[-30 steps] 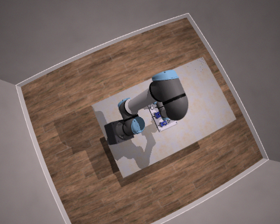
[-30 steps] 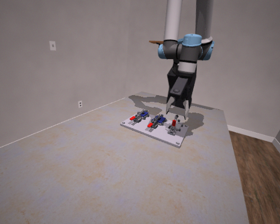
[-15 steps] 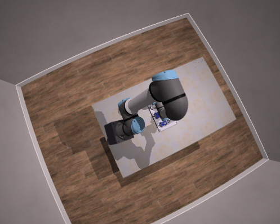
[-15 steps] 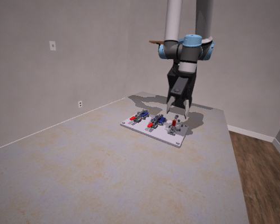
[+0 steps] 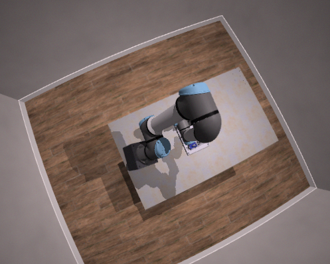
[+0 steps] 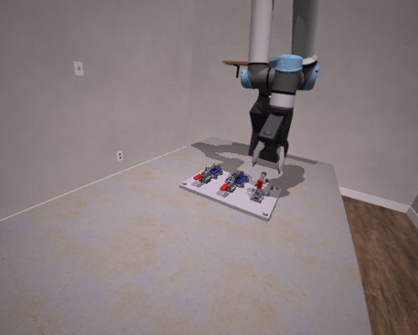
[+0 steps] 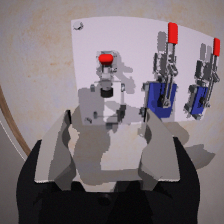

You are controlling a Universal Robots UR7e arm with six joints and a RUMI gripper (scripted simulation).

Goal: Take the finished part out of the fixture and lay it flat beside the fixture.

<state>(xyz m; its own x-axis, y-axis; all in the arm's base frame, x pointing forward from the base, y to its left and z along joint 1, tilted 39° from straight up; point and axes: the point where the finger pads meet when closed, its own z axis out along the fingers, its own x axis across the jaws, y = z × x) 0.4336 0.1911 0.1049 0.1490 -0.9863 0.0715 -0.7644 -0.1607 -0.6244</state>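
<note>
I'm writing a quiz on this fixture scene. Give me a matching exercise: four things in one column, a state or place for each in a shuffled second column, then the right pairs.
Column 1
1. gripper
2. third clamp's red handle
3. nearer blue blank
4. fixture plate

Column 2
A. lies flat on the table
B. stands upright
C. sits under a clamp whose red handle lies low
D. hangs above the plate, fingers apart, holding nothing

Pairs: 1-D, 2-B, 3-C, 4-A
</note>
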